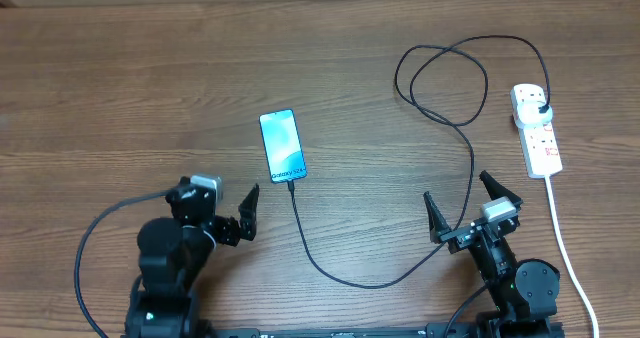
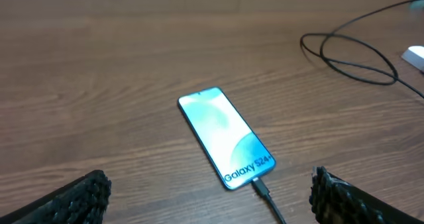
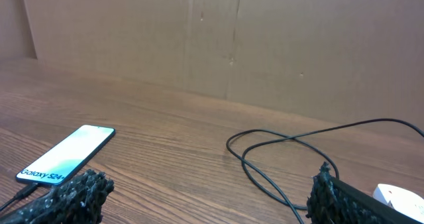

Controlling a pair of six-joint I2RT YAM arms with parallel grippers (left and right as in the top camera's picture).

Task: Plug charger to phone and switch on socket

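Left claw (image 1: 216, 200) gapes empty; just beyond it the glowing phone (image 1: 282, 145) lies mid-table (image 1: 120, 78), charger (image 1: 330, 268) seated in its near end. Right claw (image 1: 456, 190) is also wide, empty. Far right, the socket (image 1: 537, 128) holds the plug, leaving probably only its switch, whose position is unreadable.

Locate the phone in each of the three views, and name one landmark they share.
Overhead: the phone lies near the centre, slightly left, screen lit.
Left wrist: it sits mid-picture, lettered end nearest the camera.
Right wrist: it lies at lower left, near the edge.
Shared landmark: the black charger cable, looping to the right of the phone in all three.
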